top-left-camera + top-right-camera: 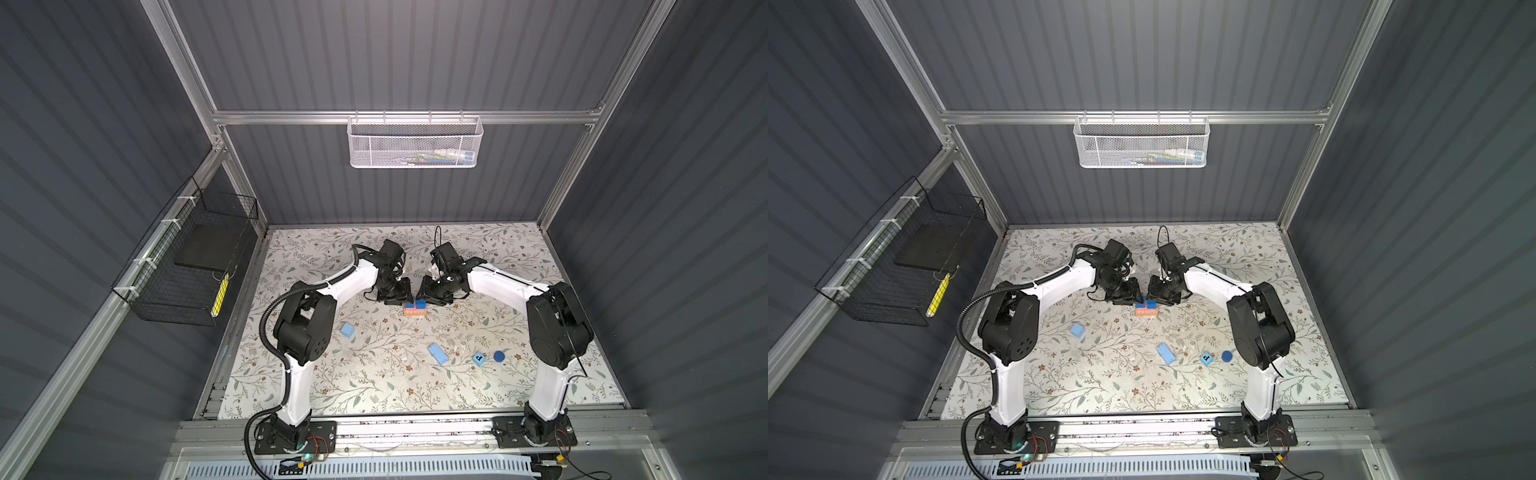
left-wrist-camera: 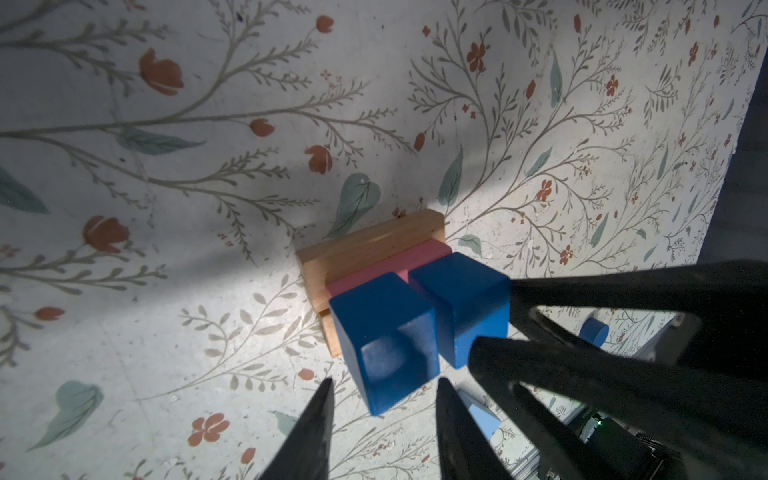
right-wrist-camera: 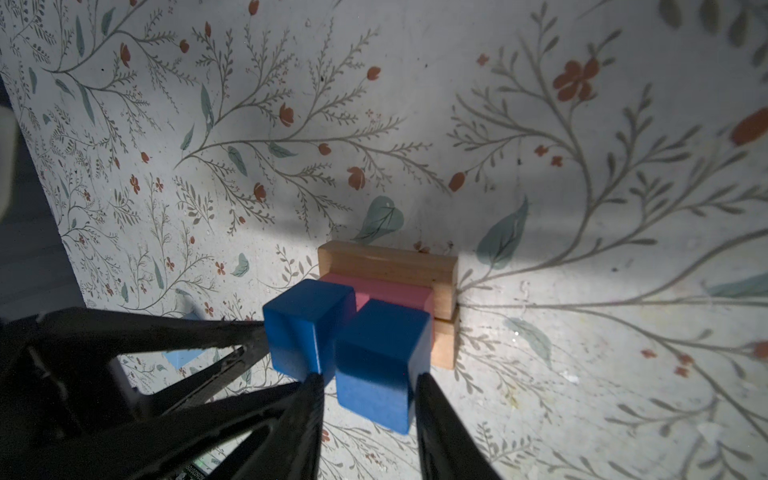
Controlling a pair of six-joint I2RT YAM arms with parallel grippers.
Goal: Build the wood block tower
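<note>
Left gripper (image 2: 385, 380) has its two fingers either side of the left dark blue cube (image 2: 386, 345). One finger is right up against it and a sliver of mat shows by the other, so there's no telling whether it's squeezing or just straddling. Same deal with the right gripper (image 3: 369, 374): its fingers flank the right dark blue cube (image 3: 382, 357), and a real clamp can't be confirmed there either. In both top views the two grippers come in nose to nose, close together.

The cubes are side by side with only a thin slit between them, over the pink bar (image 2: 395, 266), which lies flat on the tan bars (image 2: 365, 247). That little stack is the wood block tower (image 1: 414, 309), mid-table on the floral mat (image 1: 374, 386).

Further out toward the front, loose on the mat:
- a light blue cube (image 1: 347, 330) near the left arm
- a light blue bar (image 1: 437, 354) more central
- a lettered blue cube (image 1: 479, 358) just beside the dark blue cylinder (image 1: 499, 356), near the right arm

A white mesh basket (image 1: 415, 143) hangs on the back wall and a black wire basket (image 1: 187, 266) on the left one.
</note>
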